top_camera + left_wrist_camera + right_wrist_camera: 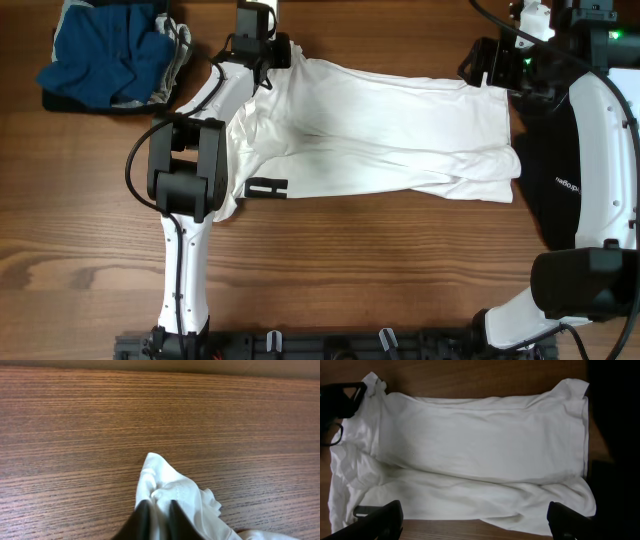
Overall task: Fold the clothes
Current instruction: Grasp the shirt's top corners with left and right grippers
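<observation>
A wooden tabletop (380,260) seen from above, with two white and black robot arms reaching in from its near edge. At the far left corner lies a crumpled pile of clothes (105,55), blue fabric on top with grey showing along its right side and something black beneath. Just right of the pile, the left arm (190,180) stretches from the near edge towards the far edge, crossing over the left end of a large white T-shirt (380,130). The T-shirt lies spread across the middle of the tabletop, wrinkled and partly doubled over along its near side, with a small black bar print (266,187) showing at its near left edge. The left gripper (159,516) sits at the shirt's far left corner; in the wrist view its two dark fingers (144,521) are drawn close together, pinching a bunched point of white fabric against the wood. To the right, the right gripper (475,512) hangs above the shirt with its fingers spread wide, touching nothing. Near the right edge, a black garment (545,190) with a small white logo (567,183) lies beside the shirt, partly under the right arm (600,130).
</observation>
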Controlling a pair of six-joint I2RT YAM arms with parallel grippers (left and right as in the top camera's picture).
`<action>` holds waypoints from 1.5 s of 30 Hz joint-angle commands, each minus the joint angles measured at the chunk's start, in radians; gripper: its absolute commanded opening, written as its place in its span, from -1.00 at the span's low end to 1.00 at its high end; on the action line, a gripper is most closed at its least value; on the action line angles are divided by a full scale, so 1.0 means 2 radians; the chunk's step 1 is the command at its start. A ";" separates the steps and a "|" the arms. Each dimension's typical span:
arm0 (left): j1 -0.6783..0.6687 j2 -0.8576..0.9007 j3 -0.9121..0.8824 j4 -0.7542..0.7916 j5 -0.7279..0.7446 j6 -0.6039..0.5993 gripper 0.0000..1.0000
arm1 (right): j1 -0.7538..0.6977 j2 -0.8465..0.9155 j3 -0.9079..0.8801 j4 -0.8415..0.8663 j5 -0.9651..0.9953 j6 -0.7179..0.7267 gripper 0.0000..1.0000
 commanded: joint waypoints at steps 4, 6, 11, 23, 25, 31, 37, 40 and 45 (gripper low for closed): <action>0.001 -0.028 0.010 -0.027 -0.066 0.001 -0.92 | 0.000 0.008 -0.002 0.020 0.005 0.010 0.86; 0.001 -0.051 0.010 -0.047 -0.082 0.001 -0.92 | 0.001 0.008 -0.002 0.025 0.005 0.010 0.86; 0.001 -0.118 0.010 -0.124 -0.082 0.001 -0.92 | 0.001 0.023 -0.002 0.027 0.004 0.010 0.85; -0.018 -0.179 0.010 -0.320 -0.071 -0.003 -0.92 | 0.001 0.101 -0.007 0.124 0.032 0.011 0.83; -0.023 -0.179 0.010 -0.331 -0.071 -0.003 -0.92 | 0.001 0.130 -0.007 0.163 0.047 0.017 0.79; -0.027 -0.179 0.010 -0.342 -0.071 -0.003 -0.92 | 0.000 0.231 -0.007 0.262 0.147 0.036 0.63; -0.027 -0.179 0.010 -0.352 -0.071 -0.003 -0.92 | 0.000 0.290 -0.007 0.301 0.176 0.036 0.63; -0.027 -0.179 0.010 -0.353 -0.071 -0.003 -0.92 | -0.001 0.308 -0.007 0.321 0.188 0.036 0.62; -0.027 -0.179 0.010 -0.355 -0.071 -0.003 -0.92 | -0.002 0.318 -0.007 0.352 0.215 0.036 0.63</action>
